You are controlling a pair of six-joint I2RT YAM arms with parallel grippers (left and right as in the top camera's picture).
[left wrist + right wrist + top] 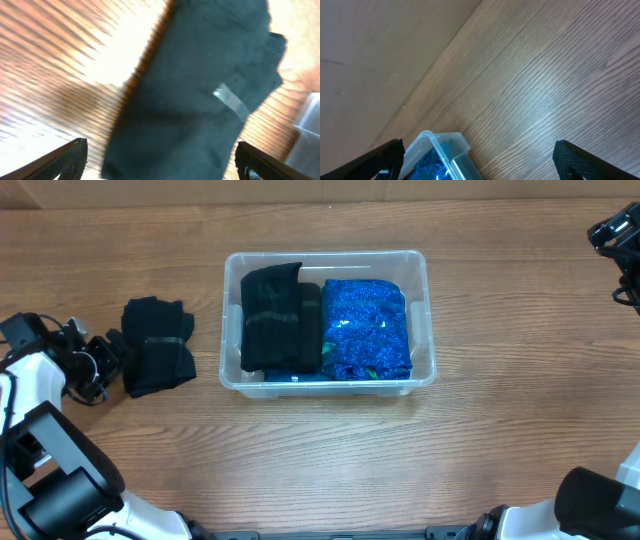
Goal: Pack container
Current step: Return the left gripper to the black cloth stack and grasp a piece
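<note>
The clear plastic container (421, 314) stands mid-table. It holds a folded black garment (277, 318) on its left and a folded blue speckled garment (366, 328) on its right. Another folded black garment (157, 345) lies on the table left of the container. My left gripper (104, 358) is open at that garment's left edge; in the left wrist view the garment (200, 100) fills the space ahead of the spread fingers (160, 160). My right gripper (477, 162) is open and empty at the far right, raised, with the container well off to its left.
The wooden table (500, 440) stretches around the container. A pale wall (380, 50) meets the table's far edge in the right wrist view. The right arm (615, 230) is at the top right corner of the overhead view.
</note>
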